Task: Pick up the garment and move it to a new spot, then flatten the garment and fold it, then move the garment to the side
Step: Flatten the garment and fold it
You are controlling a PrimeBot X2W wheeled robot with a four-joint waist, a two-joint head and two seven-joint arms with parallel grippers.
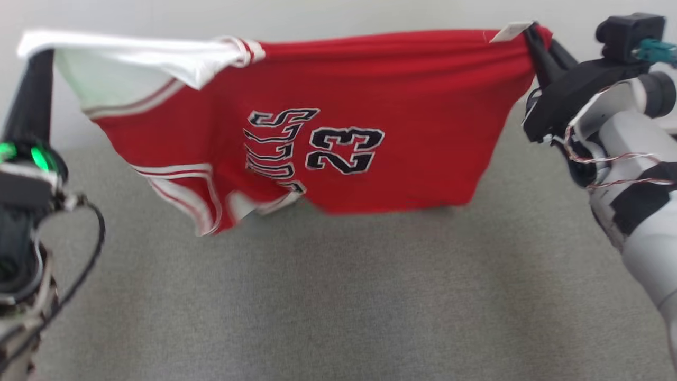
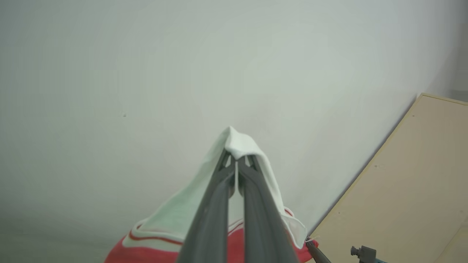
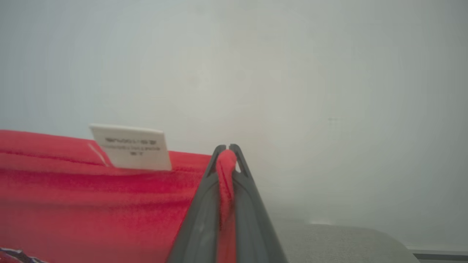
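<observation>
**Reader:** Where is the jersey?

**Describer:** A red jersey [image 1: 402,159] hangs in the air, stretched sideways between the robot's two hands; below it lies a grey surface [image 1: 338,296], and behind it stands a pale wall [image 1: 317,13]; the cloth sags in the middle, and its lowest edge comes close to the surface, though I cannot tell whether it touches.

**Reader:** What is each hand doing?

**Describer:** The left hand [image 1: 38,53], at the upper left of the head view, is pinched closed on a white part of the jersey; in the left wrist view its two dark fingers [image 2: 215,204] meet at the tips, with white cloth draped over them. The right hand [image 1: 531,34], at the upper right, is clamped on a red corner; in the right wrist view a roll of red cloth is squeezed between its fingers right up to the tips.

**Reader:** Any markings on the cloth?

**Describer:** The number 23 [image 1: 346,151] shows in black with a white outline near the middle; blurred black lettering sits just beside it, to its left; white and red striped trim runs along the left side; a small white label [image 1: 510,32] sticks up from the top edge, just beside the right hand; its print is too blurred to read. A beige board [image 2: 413,182] fills the lower right corner of the left wrist view.
</observation>
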